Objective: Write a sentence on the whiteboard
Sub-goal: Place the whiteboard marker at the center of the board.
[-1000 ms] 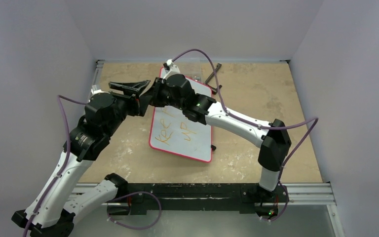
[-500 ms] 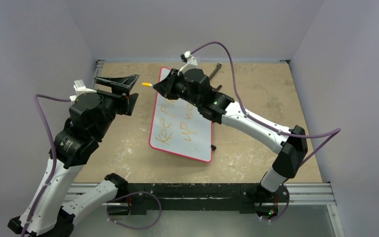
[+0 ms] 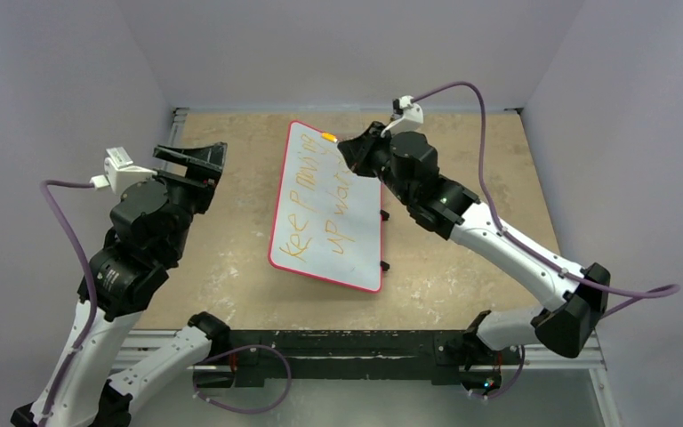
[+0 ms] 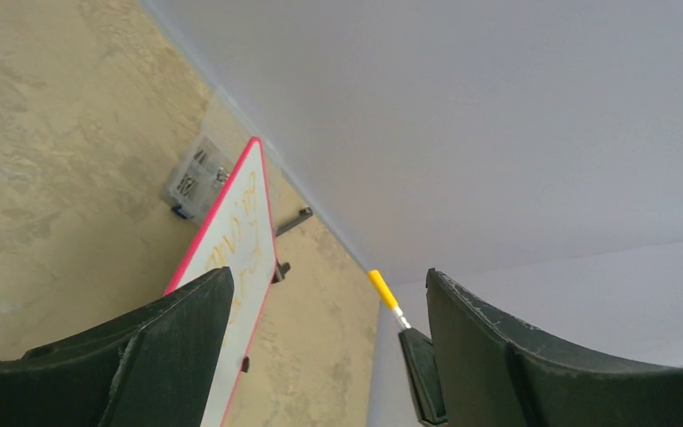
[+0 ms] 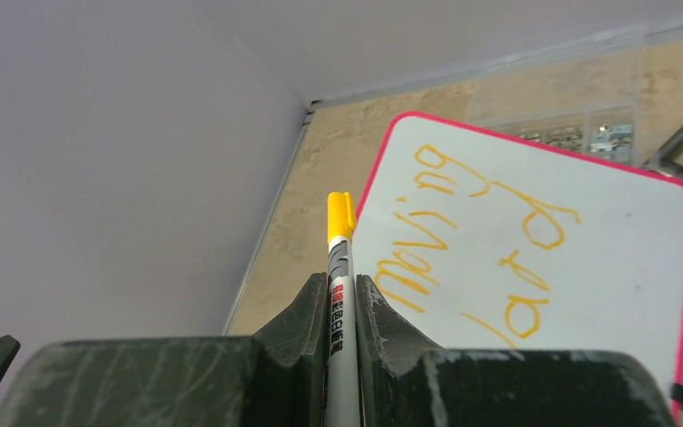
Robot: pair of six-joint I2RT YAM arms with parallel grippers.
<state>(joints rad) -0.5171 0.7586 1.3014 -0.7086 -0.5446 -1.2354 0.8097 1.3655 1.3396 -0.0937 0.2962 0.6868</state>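
The whiteboard stands propped at a slant on the tan table, its red frame slightly askew and small black feet showing along the edge on the right arm's side. Across it we read the sentence in orange marker, two lines running from the whiteboard's near end to its far end: roughly "Keep moving" and "upward". At the whiteboard's far end the right gripper has its fingers pressed together on a slim marker pen, the white barrel pinched between the two pads and the orange-yellow capped end sticking out past the fingertips over the far edge. The cap does not touch the surface. Well apart from the whiteboard, on the left arm's side, the left gripper hangs above the table with its jaws spread wide and nothing between them. Just beyond the whiteboard's far edge sits a clear plastic box of small parts, and beside it a dark rod lies near the far corner on the right arm's side
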